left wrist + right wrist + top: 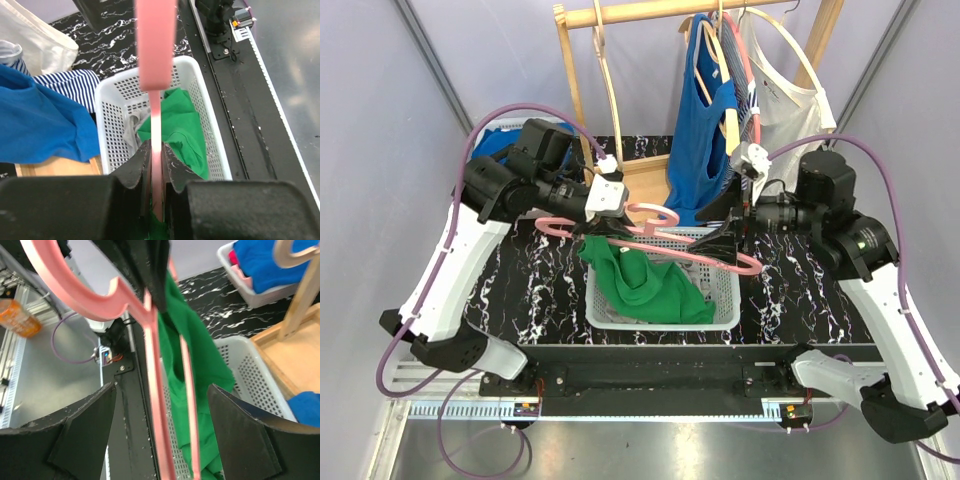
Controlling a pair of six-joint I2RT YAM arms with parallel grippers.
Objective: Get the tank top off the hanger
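Observation:
A pink hanger (692, 256) stretches level above the white basket (725, 318). My left gripper (600, 230) is shut on its left part; in the left wrist view the jaws pinch the pink bar (157, 125) flat between them at the left gripper (157, 150). The green tank top (642, 285) still hangs from the hanger's left half and drapes down into the basket (112, 90). My right gripper (732, 240) is at the hanger's right end. In the right wrist view the right gripper (162, 387) stands open, with both pink bars (152, 390) and the green tank top (197, 355) between its fingers, untouched.
A wooden rack (575, 75) stands at the back with a blue top (698, 130) and a white top (785, 100) on hangers. A bin of blue clothes (505, 145) sits back left. A striped garment (75, 82) hangs from the rack beside the blue top.

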